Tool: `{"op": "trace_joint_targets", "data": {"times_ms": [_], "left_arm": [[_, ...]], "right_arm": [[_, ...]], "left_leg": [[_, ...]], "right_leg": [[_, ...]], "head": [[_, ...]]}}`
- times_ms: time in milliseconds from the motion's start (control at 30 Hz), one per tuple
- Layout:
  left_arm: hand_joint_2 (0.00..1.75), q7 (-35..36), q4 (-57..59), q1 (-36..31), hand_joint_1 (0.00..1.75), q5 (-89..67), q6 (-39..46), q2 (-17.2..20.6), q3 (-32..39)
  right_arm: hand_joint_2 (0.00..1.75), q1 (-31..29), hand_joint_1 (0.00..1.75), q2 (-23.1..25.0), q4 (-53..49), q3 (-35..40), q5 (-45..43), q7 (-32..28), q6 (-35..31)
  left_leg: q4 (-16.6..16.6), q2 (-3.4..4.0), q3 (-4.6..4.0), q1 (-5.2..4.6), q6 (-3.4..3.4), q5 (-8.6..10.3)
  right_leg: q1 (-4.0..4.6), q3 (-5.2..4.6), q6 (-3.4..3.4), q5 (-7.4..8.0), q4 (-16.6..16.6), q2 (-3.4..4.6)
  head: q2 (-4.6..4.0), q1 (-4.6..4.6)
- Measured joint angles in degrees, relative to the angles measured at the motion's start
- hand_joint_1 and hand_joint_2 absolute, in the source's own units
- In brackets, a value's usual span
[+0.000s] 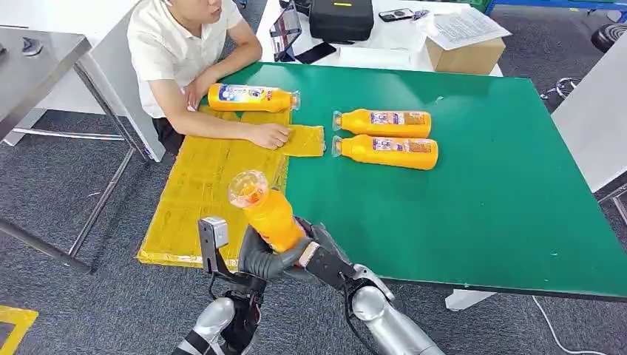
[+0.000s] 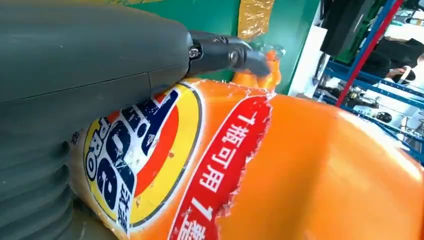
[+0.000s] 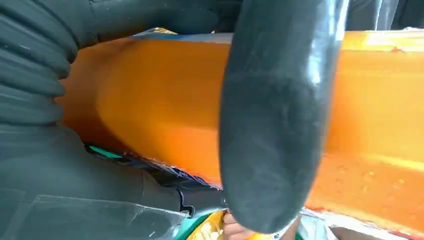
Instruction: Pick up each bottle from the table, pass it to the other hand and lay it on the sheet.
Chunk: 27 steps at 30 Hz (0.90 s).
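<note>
An orange bottle [image 1: 268, 213] is held tilted, clear cap up, above the near edge of the green table [image 1: 473, 207], beside the yellow sheet [image 1: 196, 185]. My left hand [image 1: 259, 259] wraps its lower body, and the label [image 2: 145, 150] fills the left wrist view under my hand [image 2: 90, 85]. My right hand [image 1: 324, 255] grips the same bottle [image 3: 165, 110] from the other side, its thumb [image 3: 275, 115] lying across it. One bottle [image 1: 250, 97] lies at the sheet's far end. Two more bottles [image 1: 384, 122] [image 1: 388, 151] lie side by side on the table.
A person in a white shirt [image 1: 174, 44] sits at the far left corner, one hand [image 1: 270, 135] resting on the sheet. A cardboard box [image 1: 466, 52], a black case [image 1: 340, 18] and a tablet [image 1: 285, 29] stand on the white table behind. A steel table [image 1: 37, 59] is at the left.
</note>
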Motion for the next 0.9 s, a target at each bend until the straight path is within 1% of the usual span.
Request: {"op": "trace_joint_targets", "data": {"times_ms": [33,167,200,300,333,433,533,633,700,733,767,800,833,900], "left_arm": [[1.75,0.1,0.0,0.0,1.75,0.3,-0.3,0.0,0.2],[1.75,-0.4,0.0,0.1,1.75,0.5,-1.6,0.0,0.8],[1.75,-0.6,0.0,0.0,1.75,0.4,-1.9,0.0,1.1],[1.75,-0.7,-0.3,0.0,1.75,0.3,-2.2,0.1,1.5],[1.75,-1.2,-0.3,0.0,1.75,-0.1,-2.2,0.1,1.6],[1.75,-3.8,-1.2,0.1,1.75,-2.7,-0.6,0.1,1.6],[1.75,-4.7,-2.6,0.3,1.75,-4.2,3.3,0.0,1.9],[1.75,-6.8,-2.0,-1.4,1.75,-6.8,12.6,0.0,4.0],[1.75,-11.3,0.5,-3.9,1.75,-10.6,19.7,0.1,6.2],[1.75,-13.2,2.0,-5.1,1.75,-13.5,21.8,0.3,7.4],[1.75,-14.7,3.9,-6.4,1.75,-18.4,23.4,0.4,8.5],[1.75,-15.5,6.3,-7.6,1.75,-26.5,25.0,0.4,10.5],[1.75,-15.4,8.0,-8.3,1.68,-34.7,25.6,0.3,12.1],[1.75,-13.7,10.6,-9.2,1.68,-50.2,26.1,-0.1,17.1]], "right_arm": [[1.75,0.0,0.17,0.0,0.0,0.1,0.0,0.0,-0.1],[1.75,0.5,0.17,-0.2,-0.5,0.3,0.0,-0.3,-0.2],[1.75,0.7,0.00,-0.3,-0.8,0.4,0.0,-0.4,-0.3],[1.75,1.2,0.00,-0.3,-1.4,0.4,0.0,-0.5,-0.3],[0.00,1.3,0.00,-0.3,-1.6,0.4,0.1,-0.7,-0.5],[0.00,2.0,0.00,-0.3,-2.8,0.6,1.0,-2.4,-2.4],[0.00,2.9,0.00,-0.2,-4.6,0.9,3.2,-3.8,-6.7],[0.00,5.7,0.00,0.2,-6.2,1.5,5.8,-5.6,-13.4],[0.00,7.8,0.00,0.3,-7.2,1.9,8.0,-6.9,-18.8],[0.00,8.6,0.00,0.3,-7.7,2.0,8.8,-7.4,-21.2],[0.00,9.4,0.00,0.3,-8.1,2.0,9.4,-7.8,-23.6],[0.00,9.9,0.00,0.4,-8.6,1.9,10.0,-8.2,-26.1],[0.00,10.3,0.00,0.4,-8.9,1.9,11.0,-8.1,-28.2],[0.00,11.0,0.00,0.8,-9.4,1.1,13.6,-7.6,-33.3]], "left_leg": [[0.0,0.00,0.00,0.00,0.00,0.00],[0.0,0.01,0.00,0.01,0.00,0.00],[0.0,0.00,0.00,0.01,0.00,0.00],[0.0,0.01,0.00,0.01,0.00,0.00],[0.0,0.01,0.00,0.01,0.00,0.00],[0.0,0.01,-0.01,0.00,0.00,0.00],[0.0,0.01,-0.01,0.00,0.00,0.00],[0.0,0.00,-0.03,0.01,0.00,0.00],[0.0,0.00,-0.02,0.04,-0.01,0.00],[0.0,-0.04,-0.02,0.05,-0.02,0.02],[0.0,-0.15,-0.04,0.08,-0.11,0.08],[0.0,-0.18,-0.04,0.10,-0.12,0.09],[0.0,-0.14,-0.04,0.10,-0.12,0.09],[0.0,-0.01,-0.03,0.08,-0.12,0.09]], "right_leg": [[0.00,-0.01,0.00,0.00,0.0,0.00],[0.00,-0.01,0.00,0.00,0.0,0.00],[0.01,-0.01,0.00,0.00,0.0,0.00],[0.00,-0.01,0.00,0.00,0.0,0.01],[0.00,-0.02,0.00,0.00,0.0,0.01],[0.00,-0.01,0.00,0.00,0.0,0.01],[0.00,-0.02,0.00,0.00,0.0,0.01],[0.01,-0.02,0.00,0.00,0.0,0.01],[0.04,-0.02,-0.01,0.00,0.0,0.01],[0.05,-0.02,-0.01,0.00,0.0,-0.04],[0.06,0.00,-0.01,-0.01,0.0,-0.13],[0.06,0.01,-0.01,-0.01,0.1,-0.14],[0.06,0.01,-0.01,0.00,0.1,-0.11],[0.05,-0.01,-0.02,0.00,0.1,-0.08]], "head": [[0.00,0.00],[0.00,0.00],[0.00,0.00],[0.00,0.00],[0.00,0.00],[0.00,0.02],[0.00,0.02],[0.00,0.02],[0.00,0.00],[0.00,0.00],[0.00,0.00],[0.00,0.04],[0.00,0.02],[0.00,0.02]]}}
